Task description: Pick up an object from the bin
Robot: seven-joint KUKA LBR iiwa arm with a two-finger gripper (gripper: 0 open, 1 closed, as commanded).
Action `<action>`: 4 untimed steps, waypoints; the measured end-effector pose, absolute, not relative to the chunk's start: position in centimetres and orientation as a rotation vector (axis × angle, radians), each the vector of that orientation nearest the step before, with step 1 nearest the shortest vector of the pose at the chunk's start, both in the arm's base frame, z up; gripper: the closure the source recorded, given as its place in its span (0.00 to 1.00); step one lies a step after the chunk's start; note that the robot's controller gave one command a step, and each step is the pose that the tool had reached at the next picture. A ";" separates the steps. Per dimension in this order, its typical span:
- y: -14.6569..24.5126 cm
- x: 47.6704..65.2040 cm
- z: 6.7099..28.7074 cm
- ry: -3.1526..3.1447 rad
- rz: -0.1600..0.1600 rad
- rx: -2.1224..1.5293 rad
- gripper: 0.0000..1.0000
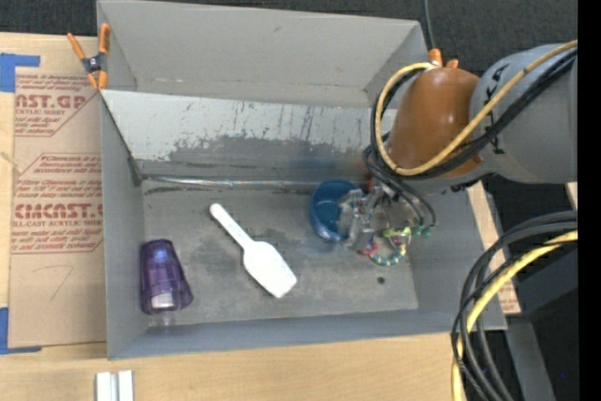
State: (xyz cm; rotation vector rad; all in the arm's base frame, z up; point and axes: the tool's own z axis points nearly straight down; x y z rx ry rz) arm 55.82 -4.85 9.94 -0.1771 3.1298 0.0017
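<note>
Where the arm reaches in from the right of the camera view, we see its gripper (362,223) low over the floor of the grey metal bin (122,164), toward the bin's right end and below the orange wrist cover (432,122). We cannot tell whether its jaws are open or closed. A blue round object (328,208) lies right against the gripper's left side, near the foot of the back wall; we cannot tell whether it is gripped. Just right of the gripper sits a small multicoloured cluster (390,245), and we cannot say if it belongs to the robot. Left of the blue object a white scoop (256,254) lies flat, apart from it, and a purple cup (161,275) lies in the front left corner
</note>
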 end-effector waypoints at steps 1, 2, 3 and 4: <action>-4.8 55.8 9.9 3.130 0.002 -0.177 1.00; -4.8 55.8 9.9 3.130 0.002 -0.177 1.00; -4.8 55.8 9.9 3.130 0.002 -0.177 1.00; -4.8 55.8 9.9 3.130 0.002 -0.177 1.00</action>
